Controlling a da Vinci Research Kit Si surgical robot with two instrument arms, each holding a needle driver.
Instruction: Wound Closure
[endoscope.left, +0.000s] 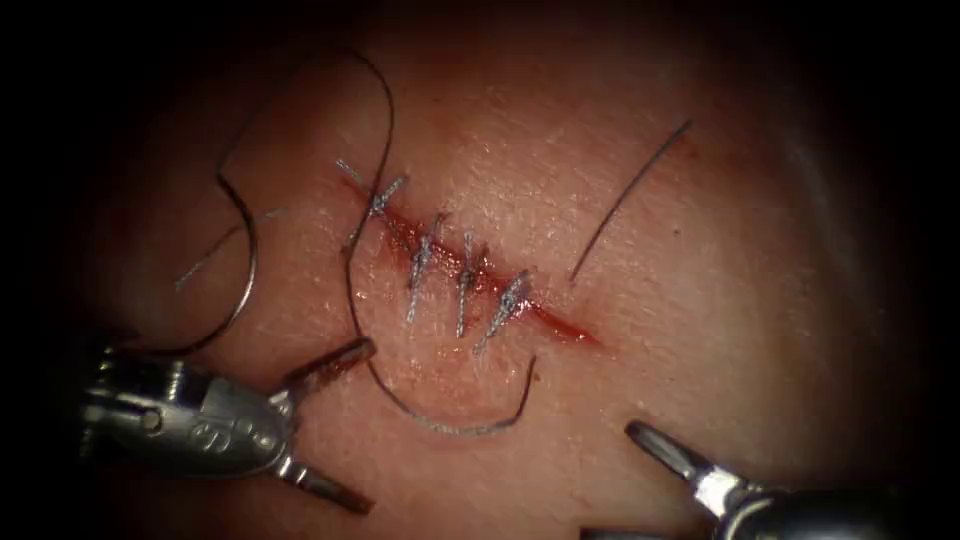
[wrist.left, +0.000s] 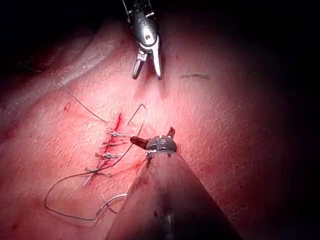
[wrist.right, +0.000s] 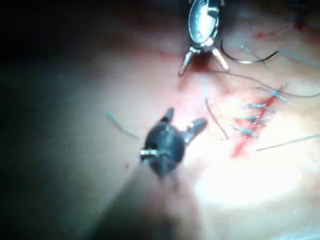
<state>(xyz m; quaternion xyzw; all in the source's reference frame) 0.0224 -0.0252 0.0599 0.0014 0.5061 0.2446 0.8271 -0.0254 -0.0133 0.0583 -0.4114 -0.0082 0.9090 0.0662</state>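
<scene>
Below the cut (endoscope.left: 470, 275), both tools (left (endoscope.left: 335, 430), right (endoscope.left: 625, 480)) gape, empty.

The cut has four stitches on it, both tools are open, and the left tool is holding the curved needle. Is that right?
Not quite. The left tool holds nothing: its jaws are open and empty. The endoscope view shows the needle lying loose on the tissue, left of the cut, by the left tool. The rest is right: four stitches, and the right tool is open too.
</scene>
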